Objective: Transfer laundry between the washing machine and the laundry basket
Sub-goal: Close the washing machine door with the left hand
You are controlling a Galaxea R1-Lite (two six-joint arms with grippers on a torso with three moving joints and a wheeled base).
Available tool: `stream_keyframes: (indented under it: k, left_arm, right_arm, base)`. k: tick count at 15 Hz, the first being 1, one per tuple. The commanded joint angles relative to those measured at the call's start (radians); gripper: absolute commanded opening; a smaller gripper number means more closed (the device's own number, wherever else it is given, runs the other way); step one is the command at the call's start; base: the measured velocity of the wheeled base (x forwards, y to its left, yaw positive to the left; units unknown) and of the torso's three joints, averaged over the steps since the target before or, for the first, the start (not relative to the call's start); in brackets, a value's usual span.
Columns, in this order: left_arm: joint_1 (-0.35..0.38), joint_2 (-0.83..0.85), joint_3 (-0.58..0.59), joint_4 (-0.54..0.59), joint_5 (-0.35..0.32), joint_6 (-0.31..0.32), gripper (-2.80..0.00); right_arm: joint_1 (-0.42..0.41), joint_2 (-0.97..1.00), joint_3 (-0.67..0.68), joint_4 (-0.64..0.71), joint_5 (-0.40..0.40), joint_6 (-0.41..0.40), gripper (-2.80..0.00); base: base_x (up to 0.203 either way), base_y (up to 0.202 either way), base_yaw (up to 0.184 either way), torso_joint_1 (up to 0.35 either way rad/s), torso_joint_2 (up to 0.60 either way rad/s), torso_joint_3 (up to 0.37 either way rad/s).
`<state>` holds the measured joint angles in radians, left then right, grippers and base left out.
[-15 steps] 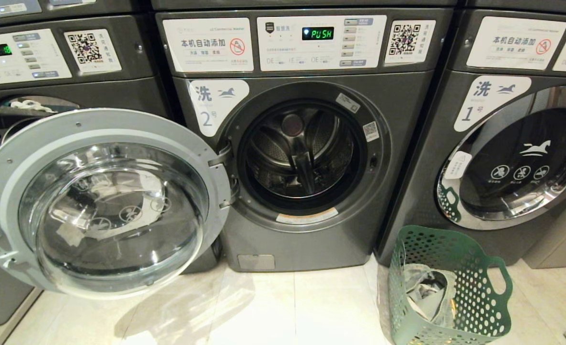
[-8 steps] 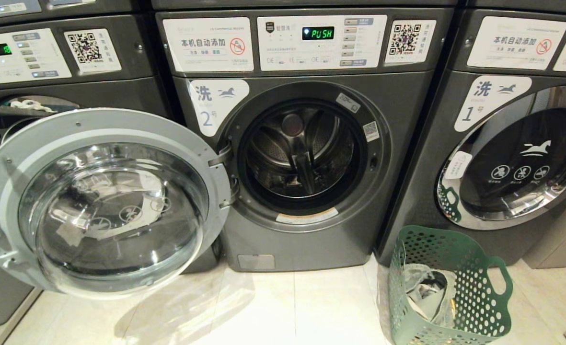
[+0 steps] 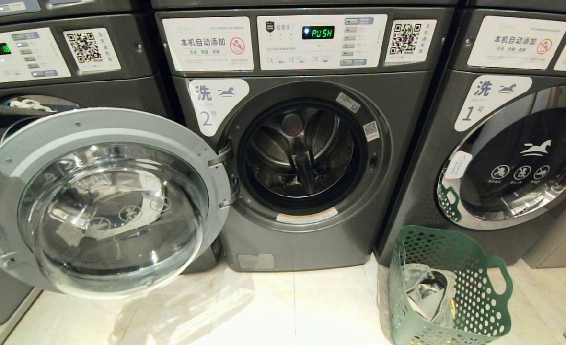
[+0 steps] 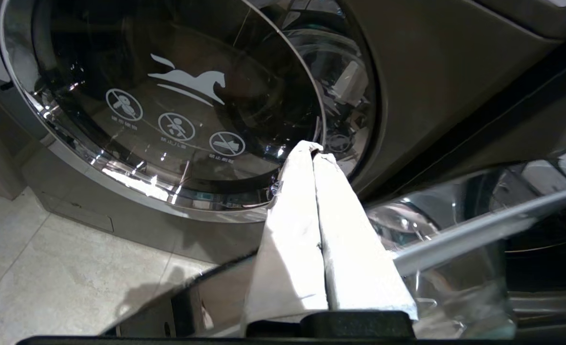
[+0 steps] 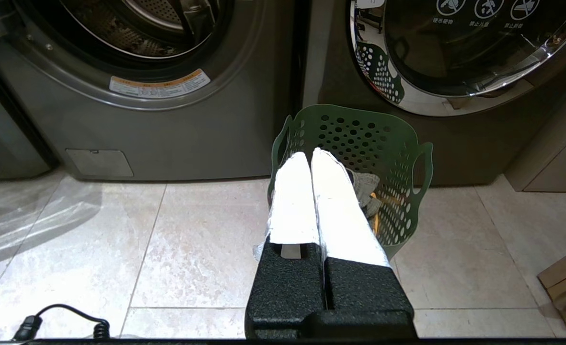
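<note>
Jaws closed on both grippers; green basket (image 3: 474, 306) holds crumpled laundry (image 3: 426, 292).

Shared laundry room, self-service kind. Row of identical grey front-load washers (image 3: 306, 143) side by side, numbered stickers (image 3: 215, 105), QR payment codes (image 3: 405, 39), instruction panels (image 3: 321, 42) in Chinese. Tiled floor (image 3: 287, 306); green basket (image 3: 448, 287) beside machines.

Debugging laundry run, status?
Left gripper and right gripper shut, empty. Laundry in basket. Washer door open, drum unobstructed.
</note>
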<state>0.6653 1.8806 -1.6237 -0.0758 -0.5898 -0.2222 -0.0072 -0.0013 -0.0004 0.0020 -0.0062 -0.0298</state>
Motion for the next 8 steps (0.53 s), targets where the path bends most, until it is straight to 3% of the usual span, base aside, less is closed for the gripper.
stream_keyframes:
  k: [1,5,8]
  left_arm:
    - [0.000,0.082,-0.049,0.006,-0.005,-0.007,-2.80]
    - [0.000,0.107,-0.081,0.075,-0.029,-0.026,-2.80]
    - [-0.004,0.083,-0.098,0.217,-0.075,-0.026,-2.80]
  right_arm:
    - [0.000,0.001,0.000,0.000,0.000,-0.001,-2.80]
    - [0.000,0.001,0.000,0.000,0.000,-0.002,-2.80]
    - [0.000,0.001,0.000,0.000,-0.001,-0.004,-2.80]
  base:
    - [0.000,0.000,0.000,0.000,0.00,0.000]
    - [0.000,0.000,0.000,0.000,0.00,0.000]
    - [0.000,0.000,0.000,0.000,0.00,0.000]
